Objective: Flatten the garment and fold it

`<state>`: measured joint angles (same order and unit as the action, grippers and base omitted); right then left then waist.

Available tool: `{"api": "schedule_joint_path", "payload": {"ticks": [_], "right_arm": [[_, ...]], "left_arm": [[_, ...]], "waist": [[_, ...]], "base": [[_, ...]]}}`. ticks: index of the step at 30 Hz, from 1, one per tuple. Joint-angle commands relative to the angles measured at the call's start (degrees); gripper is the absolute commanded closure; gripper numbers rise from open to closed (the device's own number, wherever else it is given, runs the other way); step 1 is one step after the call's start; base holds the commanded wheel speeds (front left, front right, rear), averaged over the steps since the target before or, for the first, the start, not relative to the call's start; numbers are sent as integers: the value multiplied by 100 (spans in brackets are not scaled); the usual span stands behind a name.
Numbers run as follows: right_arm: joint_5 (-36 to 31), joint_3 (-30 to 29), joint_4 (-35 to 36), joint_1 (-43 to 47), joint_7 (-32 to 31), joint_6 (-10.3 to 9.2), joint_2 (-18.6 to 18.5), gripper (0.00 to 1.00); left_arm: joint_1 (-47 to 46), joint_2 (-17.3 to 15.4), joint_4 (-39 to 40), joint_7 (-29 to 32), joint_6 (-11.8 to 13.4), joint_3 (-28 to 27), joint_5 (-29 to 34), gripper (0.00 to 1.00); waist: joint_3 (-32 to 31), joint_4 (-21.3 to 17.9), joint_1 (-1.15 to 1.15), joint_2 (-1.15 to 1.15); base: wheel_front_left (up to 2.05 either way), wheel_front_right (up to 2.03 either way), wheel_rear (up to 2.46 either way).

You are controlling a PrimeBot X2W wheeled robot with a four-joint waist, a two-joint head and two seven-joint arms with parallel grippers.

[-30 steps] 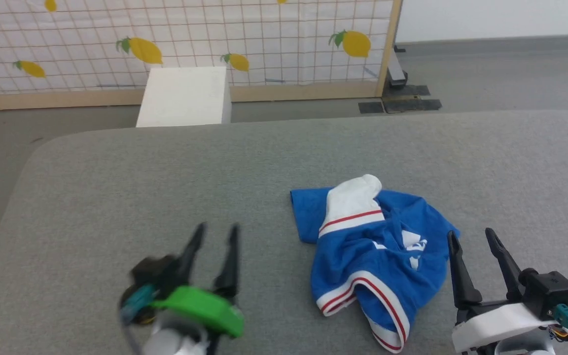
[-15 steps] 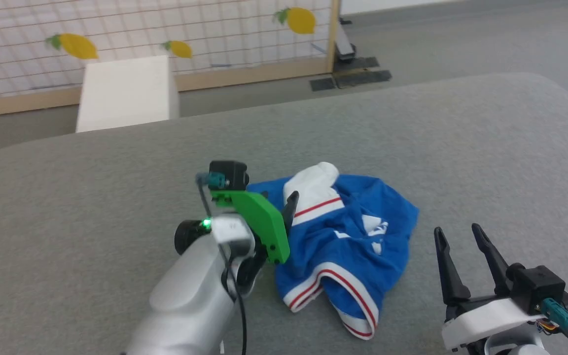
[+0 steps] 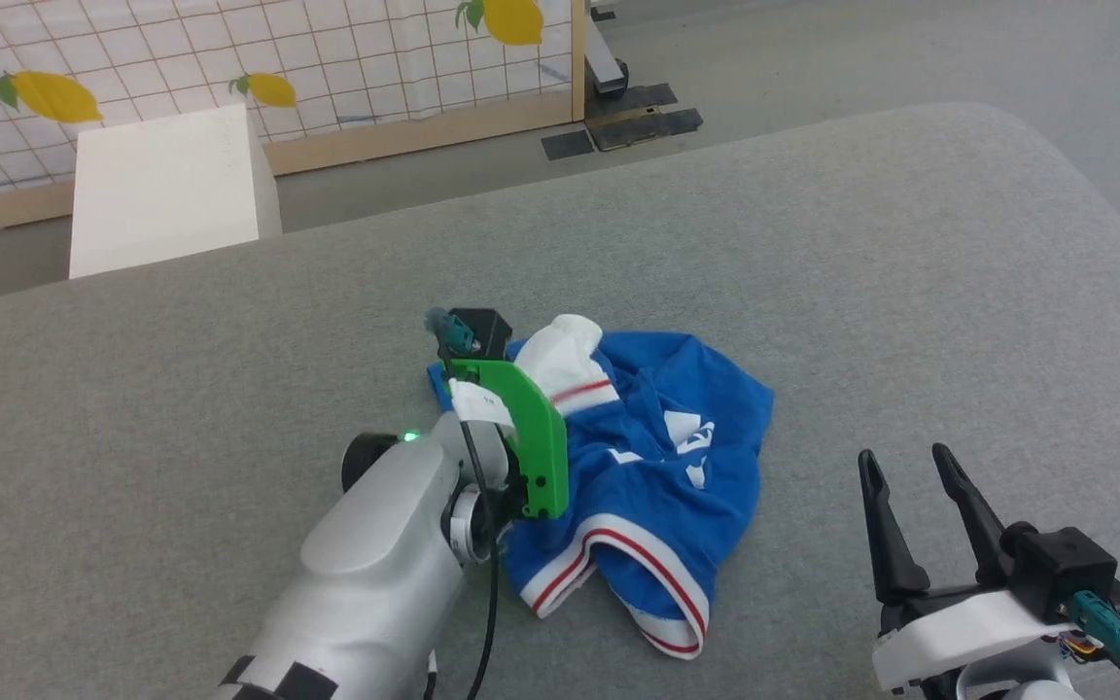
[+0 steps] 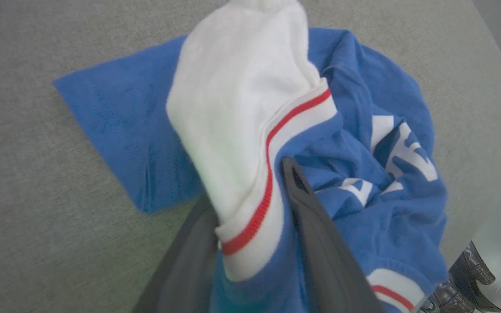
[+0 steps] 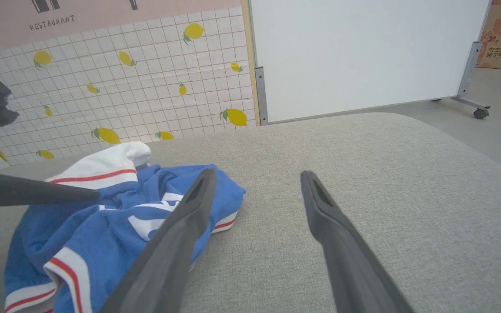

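Head view: the crumpled blue garment (image 3: 657, 486) lies mid-way across the grey bench (image 3: 910, 292), with the right claw (image 3: 902, 455) spread near its right. Left wrist view: the left claw (image 4: 250, 178) is closing on the garment's white, red-striped fold. Right wrist view: the garment lies left of the right claw.

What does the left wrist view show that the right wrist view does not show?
Left wrist view: a flat blue corner of the garment, and white panel fabric between the fingers of the closing left gripper. Right wrist view: a whiteboard and a lemon-print wall beyond the open right gripper. Both: the garment, its white lettering, the grey surface.
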<state>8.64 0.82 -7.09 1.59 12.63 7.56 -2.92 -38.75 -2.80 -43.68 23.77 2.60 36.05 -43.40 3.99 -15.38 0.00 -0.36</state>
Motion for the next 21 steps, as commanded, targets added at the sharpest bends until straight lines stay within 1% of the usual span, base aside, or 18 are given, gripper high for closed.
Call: {"api": "schedule_joint_path", "payload": {"ticks": [1,5,8,9,10,12,15,16,21], "right_arm": [[38,0,-8,-60,46,-8,4,0],[53,-7,-13,-73,61,-8,4,0],[50,-30,-7,-54,68,-8,4,0],[46,-39,-5,-50,67,-8,4,0],[43,-61,-4,-46,69,-8,4,0],[37,-83,8,-38,67,-8,4,0],[23,-97,28,-27,55,-8,4,0],[22,-113,35,-19,55,-8,4,0],[37,-130,53,26,43,-8,4,0]], "left_arm": [[-136,-55,79,-299,28,-24,94,100],[-100,-95,326,-1473,236,-212,312,100],[71,-138,536,-2372,417,-397,424,100],[149,-158,603,-2590,474,-460,435,100],[255,-203,705,-2903,566,-560,457,100],[514,-310,867,-3318,745,-733,463,100],[973,-515,1110,-3612,1028,-999,431,100],[1175,-613,1209,-3669,1159,-1114,418,100],[2132,-1018,1659,-3673,1697,-1534,265,100]], "waist": [[-7,45,0,36],[-26,163,0,36],[-51,291,0,36],[-54,326,0,36],[-64,385,0,36],[-73,480,0,36],[-94,606,0,36],[-103,666,0,36],[-139,907,0,36]], "base": [[0,0,0],[0,0,0],[0,0,0],[0,0,0],[0,0,0],[0,0,0],[0,0,0],[0,0,0],[0,0,0]]}}
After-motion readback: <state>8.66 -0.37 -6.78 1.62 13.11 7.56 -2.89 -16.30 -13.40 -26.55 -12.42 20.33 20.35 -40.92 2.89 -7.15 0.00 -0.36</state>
